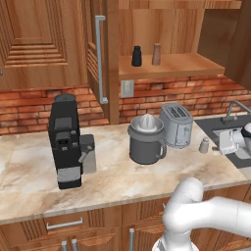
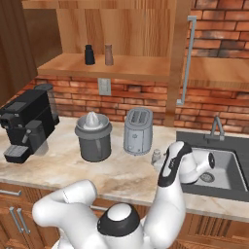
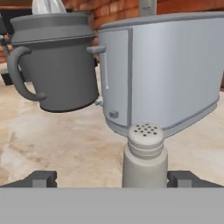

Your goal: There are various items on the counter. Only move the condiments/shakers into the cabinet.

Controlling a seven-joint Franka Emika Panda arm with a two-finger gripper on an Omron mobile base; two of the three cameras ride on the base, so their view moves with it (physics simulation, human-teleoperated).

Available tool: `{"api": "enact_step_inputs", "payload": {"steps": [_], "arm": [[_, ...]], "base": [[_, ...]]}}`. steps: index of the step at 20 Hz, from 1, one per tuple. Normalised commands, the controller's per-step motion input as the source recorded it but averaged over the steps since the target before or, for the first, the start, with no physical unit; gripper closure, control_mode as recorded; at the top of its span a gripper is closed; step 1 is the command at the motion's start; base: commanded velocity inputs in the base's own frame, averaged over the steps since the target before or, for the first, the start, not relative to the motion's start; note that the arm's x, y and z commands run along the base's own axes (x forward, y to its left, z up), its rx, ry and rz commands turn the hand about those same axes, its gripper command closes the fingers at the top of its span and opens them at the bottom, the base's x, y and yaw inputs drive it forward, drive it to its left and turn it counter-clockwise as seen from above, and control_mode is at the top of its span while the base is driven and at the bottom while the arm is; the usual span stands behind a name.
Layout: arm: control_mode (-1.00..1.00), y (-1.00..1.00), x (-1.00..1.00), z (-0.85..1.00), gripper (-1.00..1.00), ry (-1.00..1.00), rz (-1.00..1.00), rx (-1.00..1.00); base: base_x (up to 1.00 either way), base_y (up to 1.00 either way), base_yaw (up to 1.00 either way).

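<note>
The pale grey shaker [image 3: 145, 153] is the last condiment left on the bench [image 1: 29, 166]. It stands upright on the marble surface just to the right of the silver toaster [image 1: 176, 125], near the sink [image 2: 228, 170]. In the hand view its perforated cap sits between the two dark fingers [image 3: 41, 178], which stand spread wide on either side and apart from it, so the gripper [image 3: 114, 179] is released and holding nothing. The same shaker shows as a small pale shape beside the toaster in the left base view [image 1: 204, 145], and in the right base view [image 2: 156, 155] just in front of the arm's dark wrist.

Up on the shelf of the wooden cabinet [image 1: 171, 66], the black shaker [image 1: 137, 56] and the brown wood shaker [image 1: 156, 54] stand upright side by side, close together. By that evidence two of the three shakers appear to be put away already, and one is left.

The grey citrus juicer [image 1: 146, 139] with its white cone sits left of the toaster, and the black coffee machine [image 1: 66, 142] is further left; both belong on the bench and should not be moved.

What seems to remain: closing the fingers on the pale shaker, lifting it clear of the toaster, and setting it on the shelf beside the other two.
</note>
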Motion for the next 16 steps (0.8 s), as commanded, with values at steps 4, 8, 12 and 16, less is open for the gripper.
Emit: {"api": "enact_step_inputs", "payload": {"steps": [4,8,12,16], "arm": [[-1.0,0.01,0.03,-0.08,-1.0,0.0,0.0,0.0],[-1.0,0.0,0.2,-0.05,-1.0,0.03,0.0,0.0],[-1.0,0.0,0.28,-0.06,-1.0,0.07,0.0,0.0],[-1.0,0.0,0.26,-0.04,-1.0,0.11,0.0,0.0]], "base": [[0.0,0.0,0.0],[0.0,0.0,0.0],[0.0,0.0,0.0],[0.0,0.0,0.0]]}}
